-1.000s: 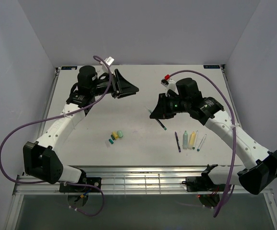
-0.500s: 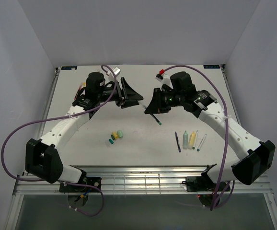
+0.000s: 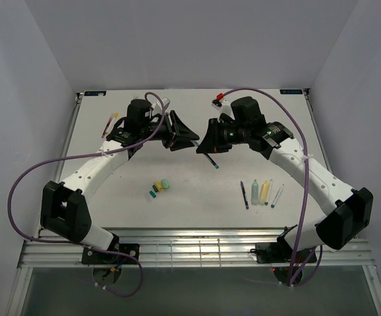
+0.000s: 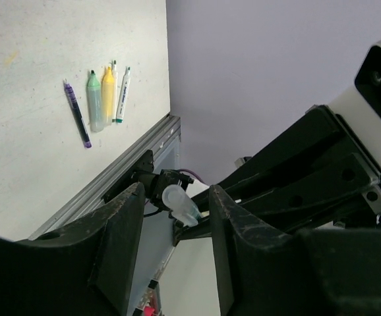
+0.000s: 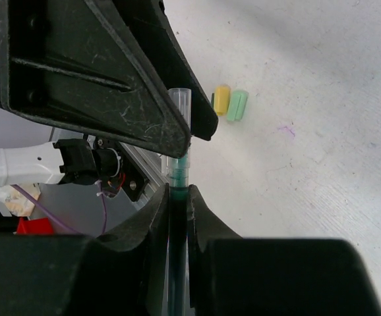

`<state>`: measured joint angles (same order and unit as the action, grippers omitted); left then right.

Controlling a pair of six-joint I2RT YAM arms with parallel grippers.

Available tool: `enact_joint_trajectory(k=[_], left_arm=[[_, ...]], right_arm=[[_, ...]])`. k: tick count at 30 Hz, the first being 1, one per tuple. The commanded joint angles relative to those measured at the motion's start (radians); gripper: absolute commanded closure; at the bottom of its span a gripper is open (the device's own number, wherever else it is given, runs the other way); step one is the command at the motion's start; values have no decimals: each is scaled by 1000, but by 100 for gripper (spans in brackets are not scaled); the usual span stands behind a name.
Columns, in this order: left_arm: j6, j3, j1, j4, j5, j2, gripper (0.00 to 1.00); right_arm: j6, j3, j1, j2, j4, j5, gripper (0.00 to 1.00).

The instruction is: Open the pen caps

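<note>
Top view: left gripper (image 3: pixel 194 139) and right gripper (image 3: pixel 202 146) were tip to tip above the surface (image 3: pixel 197 191). Right jaws were clamped on a teal-tipped pen (image 3: pixel 212 161), its upper end lost among the black fingers. Loose pen caps (image 3: pixel 159 187) lay front left, other pens (image 3: pixel 262 192) in a row front right, well apart.

Left wrist: left jaws stood apart around the clear cap (image 4: pixel 180 207), no contact visible; the right gripper hid the pen body.

Right wrist: a left finger partly covered the cap.
</note>
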<state>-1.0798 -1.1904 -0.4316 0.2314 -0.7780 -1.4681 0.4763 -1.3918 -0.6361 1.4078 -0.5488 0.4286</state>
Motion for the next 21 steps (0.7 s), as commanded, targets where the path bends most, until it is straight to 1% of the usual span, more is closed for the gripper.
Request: enact_joint_trajectory(k=[1, 9, 11, 13, 16, 19, 21], left_arm=[[-51, -60, -6, 25, 19, -21, 48], [-167, -94, -15, 46, 22, -61, 57], [-177, -100, -18, 51, 22, -66, 60], [-180, -106, -22, 59, 20, -72, 69], [-187, -112, -22, 72, 6, -80, 88], [-149, -139, -22, 117, 5, -95, 100], [-112, -185, -21, 188, 17, -119, 100]], right_arm=[[-1, -30, 0, 11, 53, -4, 92], [-30, -41, -7, 48, 73, -30, 92], [-41, -47, -13, 60, 70, -45, 92], [-48, -56, -17, 71, 66, -53, 92], [-71, -70, -28, 85, 41, -76, 92], [-97, -72, -36, 88, 17, -96, 92], [-119, -76, -40, 89, -16, -109, 92]])
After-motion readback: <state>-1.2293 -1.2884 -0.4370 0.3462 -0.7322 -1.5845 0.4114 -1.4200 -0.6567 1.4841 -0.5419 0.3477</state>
